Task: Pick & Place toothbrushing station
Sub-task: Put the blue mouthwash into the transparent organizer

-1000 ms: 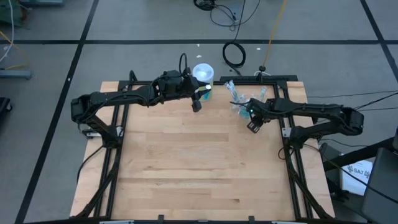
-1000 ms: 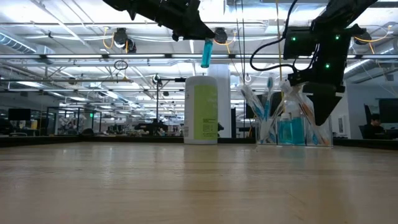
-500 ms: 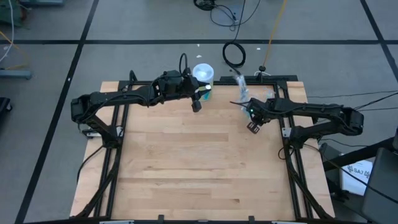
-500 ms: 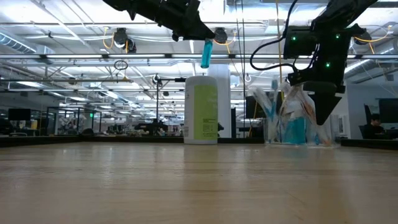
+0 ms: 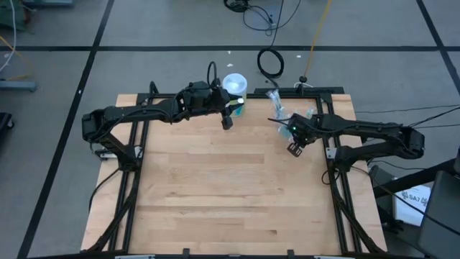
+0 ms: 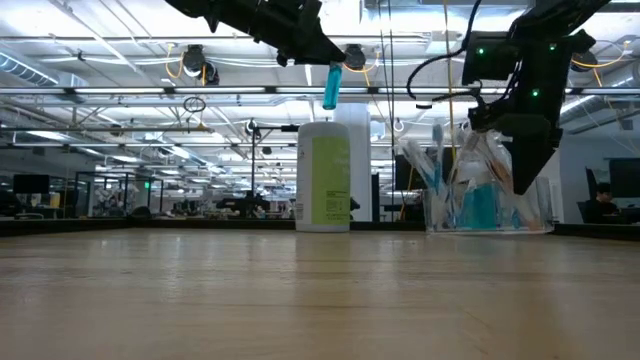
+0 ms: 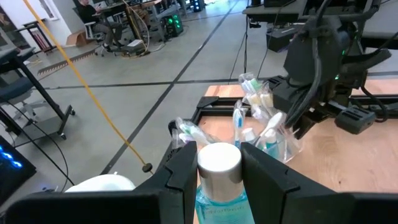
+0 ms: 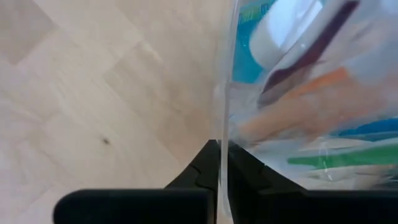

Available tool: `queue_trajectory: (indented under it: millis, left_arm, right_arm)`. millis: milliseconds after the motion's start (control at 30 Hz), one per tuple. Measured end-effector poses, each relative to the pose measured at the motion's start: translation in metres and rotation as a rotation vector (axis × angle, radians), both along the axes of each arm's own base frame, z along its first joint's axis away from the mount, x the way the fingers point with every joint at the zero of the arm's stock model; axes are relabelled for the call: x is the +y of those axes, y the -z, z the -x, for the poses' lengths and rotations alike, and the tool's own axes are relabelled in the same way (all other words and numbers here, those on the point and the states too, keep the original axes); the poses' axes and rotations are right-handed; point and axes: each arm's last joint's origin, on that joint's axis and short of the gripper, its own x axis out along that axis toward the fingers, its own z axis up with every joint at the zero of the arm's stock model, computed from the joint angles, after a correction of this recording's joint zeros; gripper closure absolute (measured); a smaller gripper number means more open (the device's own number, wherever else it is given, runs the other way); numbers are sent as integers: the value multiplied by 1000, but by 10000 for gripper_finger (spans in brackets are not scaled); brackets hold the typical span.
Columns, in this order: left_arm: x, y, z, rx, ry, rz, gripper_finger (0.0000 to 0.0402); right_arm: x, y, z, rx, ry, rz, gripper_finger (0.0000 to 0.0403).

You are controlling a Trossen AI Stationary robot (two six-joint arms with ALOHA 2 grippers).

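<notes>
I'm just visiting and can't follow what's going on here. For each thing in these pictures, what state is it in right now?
Left gripper: raised above the table, shut on a teal tube.
Teal tube: hanging upright, white cap between the fingers.
Right gripper: shut on the clear cup's wall.
Clear plastic cup: on the table, filled with toothbrushes and tubes.
Toothbrushes: standing in the cup, leaning outward.
White bottle: upright, untouched.

Your right gripper (image 5: pixel 294 147) has slid the clear cup (image 6: pixel 487 205) of toothbrushes (image 6: pixel 432 160) a bit to the right.

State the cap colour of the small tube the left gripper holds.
White cap on the teal-blue tube; clearest in the left wrist view.
</notes>
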Motion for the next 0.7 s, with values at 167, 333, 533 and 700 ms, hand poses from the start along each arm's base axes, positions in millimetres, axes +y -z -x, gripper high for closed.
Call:
queue_trajectory:
  millis: [167,333,533,700]
  left_arm:
    - [0,0,0,0,0,1,297]
    - [0,0,0,-1,-1,2,297]
    - [0,0,0,1,-2,7,297]
    - [0,1,0,2,-2,11,297]
  right_arm:
    - [10,-4,-7,-86,-36,-22,397]
    - [29,-4,-16,-113,-78,-38,398]
    - [53,-6,-26,-190,-92,-19,398]
    - [71,-1,-33,-198,-116,-28,398]
